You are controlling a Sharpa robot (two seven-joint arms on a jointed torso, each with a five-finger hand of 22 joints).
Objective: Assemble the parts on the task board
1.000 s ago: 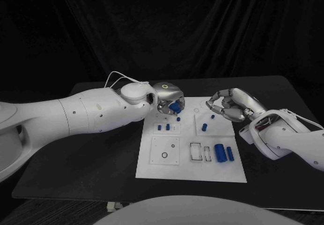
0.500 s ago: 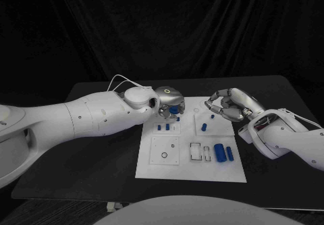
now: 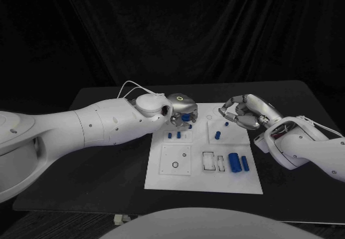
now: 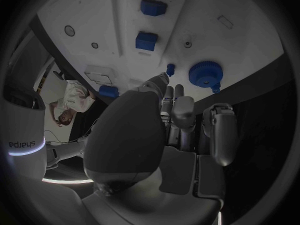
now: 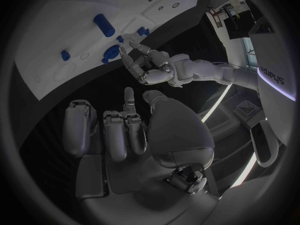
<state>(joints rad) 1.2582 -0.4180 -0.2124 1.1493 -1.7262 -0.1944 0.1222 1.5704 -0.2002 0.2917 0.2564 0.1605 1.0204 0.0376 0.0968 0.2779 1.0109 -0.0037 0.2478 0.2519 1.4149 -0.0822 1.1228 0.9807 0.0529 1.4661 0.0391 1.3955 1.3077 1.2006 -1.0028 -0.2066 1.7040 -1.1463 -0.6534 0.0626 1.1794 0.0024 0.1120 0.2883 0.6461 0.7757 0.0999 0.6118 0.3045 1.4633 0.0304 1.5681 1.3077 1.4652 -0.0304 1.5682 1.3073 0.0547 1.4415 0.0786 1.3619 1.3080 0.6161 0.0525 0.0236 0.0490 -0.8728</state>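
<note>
The white task board is laid in the middle of the black table, its long side running from the near edge toward the far edge. The left hand is held over the board's far left corner, and a blue gear-like round part is seen just under its fingers; in the left wrist view that round part lies on the board past the fingertips, and whether it is pinched or merely touched cannot be told. Beside it, two small blue pegs are stood in the far left panel, shown as two blue blocks in the left wrist view. The right hand is held above the board's far right edge with its fingers curled inward, and nothing is seen in them in the right wrist view. A small blue peg is stood in the far right panel below it. Near the board's right edge, a large blue cylinder and a thinner one are laid side by side, next to two empty rectangular slots.
</note>
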